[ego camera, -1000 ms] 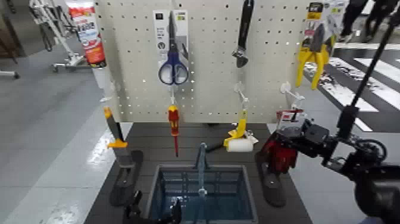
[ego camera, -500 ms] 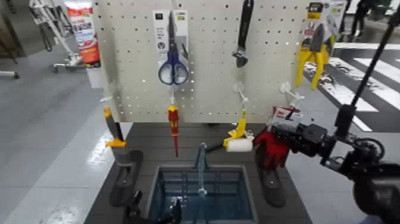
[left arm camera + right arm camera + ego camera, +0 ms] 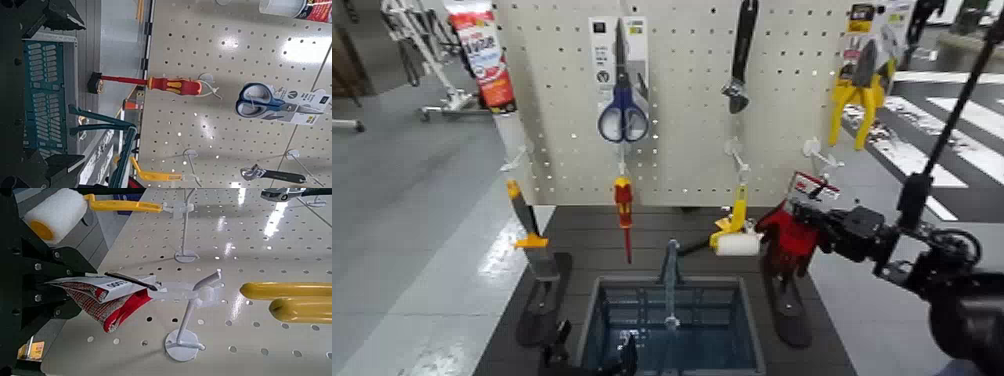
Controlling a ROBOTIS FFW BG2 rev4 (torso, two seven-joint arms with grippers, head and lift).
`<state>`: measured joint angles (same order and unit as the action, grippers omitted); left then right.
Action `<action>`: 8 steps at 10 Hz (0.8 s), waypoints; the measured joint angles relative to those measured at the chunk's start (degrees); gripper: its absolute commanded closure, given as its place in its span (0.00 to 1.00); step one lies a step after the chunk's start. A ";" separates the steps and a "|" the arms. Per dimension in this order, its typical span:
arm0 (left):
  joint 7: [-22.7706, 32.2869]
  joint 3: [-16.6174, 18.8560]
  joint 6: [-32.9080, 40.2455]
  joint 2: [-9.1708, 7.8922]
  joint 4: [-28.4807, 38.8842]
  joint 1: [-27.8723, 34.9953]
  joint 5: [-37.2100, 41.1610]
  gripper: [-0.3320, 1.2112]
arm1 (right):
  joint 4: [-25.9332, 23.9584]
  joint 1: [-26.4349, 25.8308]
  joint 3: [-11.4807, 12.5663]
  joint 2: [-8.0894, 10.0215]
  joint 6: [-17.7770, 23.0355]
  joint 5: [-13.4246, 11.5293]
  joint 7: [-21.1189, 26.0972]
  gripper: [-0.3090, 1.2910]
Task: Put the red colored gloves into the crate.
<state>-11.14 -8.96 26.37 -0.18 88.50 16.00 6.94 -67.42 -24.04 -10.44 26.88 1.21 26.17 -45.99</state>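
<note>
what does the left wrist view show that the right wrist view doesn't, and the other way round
Only the left wrist view: the red-and-yellow screwdriver, the blue-handled scissors, the crate's slatted wall and the left gripper, its jaws open.

Only the right wrist view: the white roller, the yellow plier handles, and the red gloves' card held in the right gripper, its jaws closed on it.

Both: the perforated board and white hooks on it.

Site presents as a lab or workshop with a mock tool display: pegboard [image 3: 682,110] hung with carded scissors [image 3: 622,110] and pliers [image 3: 859,90]; wheeled metal stand [image 3: 437,60] behind on grey flooring.
</note>
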 measured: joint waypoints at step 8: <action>-0.17 -0.09 -0.16 0.00 0.00 0.11 0.31 0.29 | -13.70 4.32 4.98 0.75 -5.95 -1.42 -0.73 0.89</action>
<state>-11.30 -9.05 26.21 -0.18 88.51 16.11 7.25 -81.12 -19.72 -5.45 27.63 -4.75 24.75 -46.72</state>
